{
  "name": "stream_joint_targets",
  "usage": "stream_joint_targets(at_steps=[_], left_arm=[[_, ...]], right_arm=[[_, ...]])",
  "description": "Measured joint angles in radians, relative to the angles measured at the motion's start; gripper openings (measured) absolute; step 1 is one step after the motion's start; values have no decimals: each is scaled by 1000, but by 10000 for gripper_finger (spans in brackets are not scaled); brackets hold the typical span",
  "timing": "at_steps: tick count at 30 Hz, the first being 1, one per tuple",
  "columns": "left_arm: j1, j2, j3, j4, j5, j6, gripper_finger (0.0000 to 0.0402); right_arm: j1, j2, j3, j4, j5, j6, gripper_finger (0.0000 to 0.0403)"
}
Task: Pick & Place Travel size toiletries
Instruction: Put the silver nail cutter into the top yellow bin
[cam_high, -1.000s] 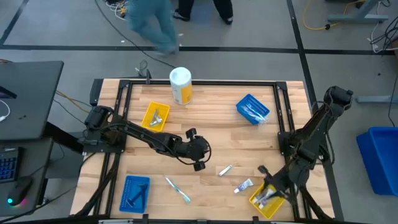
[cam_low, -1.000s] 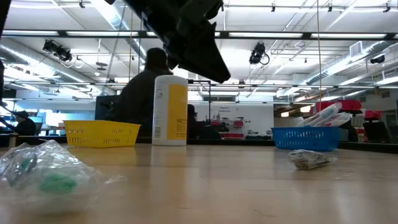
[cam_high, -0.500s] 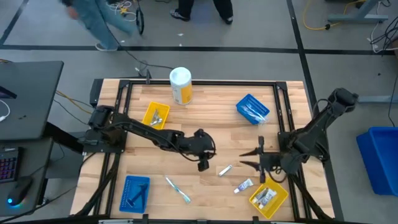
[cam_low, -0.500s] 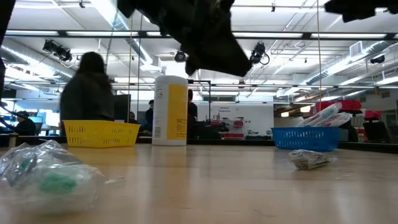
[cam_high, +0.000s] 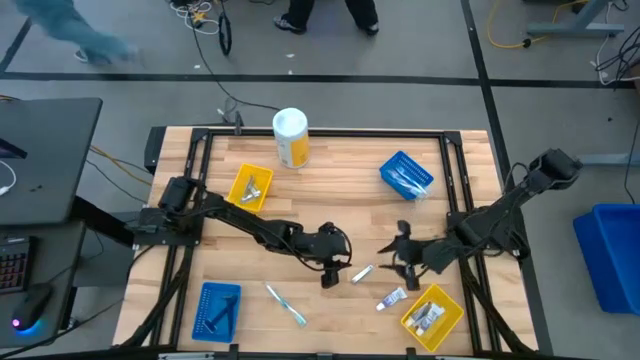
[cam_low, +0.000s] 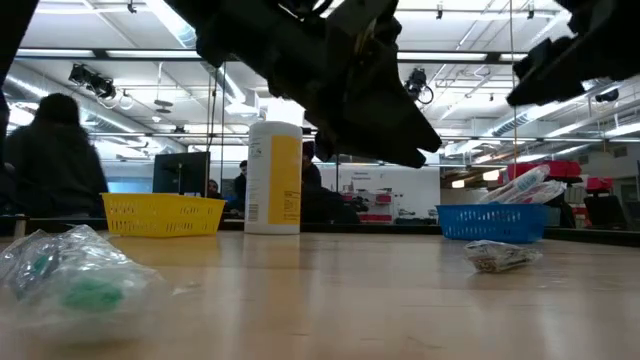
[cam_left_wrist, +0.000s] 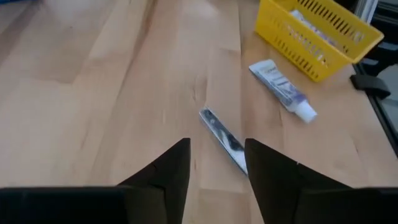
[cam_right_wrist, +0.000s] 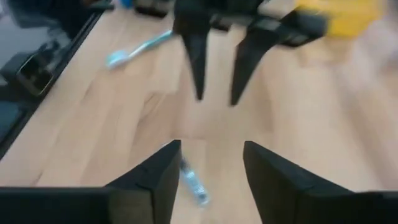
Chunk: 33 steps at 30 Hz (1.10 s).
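Mid-table, left gripper (cam_high: 331, 272) and right gripper (cam_high: 398, 256), both spread and empty, flank the sachet (cam_high: 361, 272). We should let only right descend; the sachet sits at its 8 o'clock.

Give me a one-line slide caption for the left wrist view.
Left tool open above a slim wrapped item, a white tube and yellow basket beyond.

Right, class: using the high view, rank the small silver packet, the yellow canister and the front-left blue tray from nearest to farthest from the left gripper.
From the left gripper:
1. Small silver packet, just to its right.
2. Front-left blue tray, at the table's near left corner.
3. Yellow canister, at the far edge.
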Motion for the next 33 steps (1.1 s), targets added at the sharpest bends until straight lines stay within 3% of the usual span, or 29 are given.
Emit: stream_joint_targets(at_steps=[4, 9, 17, 23, 29, 33], left_arm=[[-1, -16, 1, -4, -28, 1, 163], [1, -91, 0, -164, -54, 1, 149], [1, -206, 0, -340, -109, 5, 142], [2, -218, 0, -348, -187, 4, 142], [4, -217, 0, -363, -184, -13, 142], [8, -216, 0, -362, -185, -105, 142]], right_arm=[[-33, 131, 0, 104, -60, 2, 209], [-82, 326, 0, 220, -200, 2, 232], [-136, 524, 0, 288, -280, -1, 238], [-145, 559, 4, 308, -282, -46, 199], [-154, 557, 2, 332, -298, -96, 130], [-168, 558, 1, 344, -304, -95, 99]])
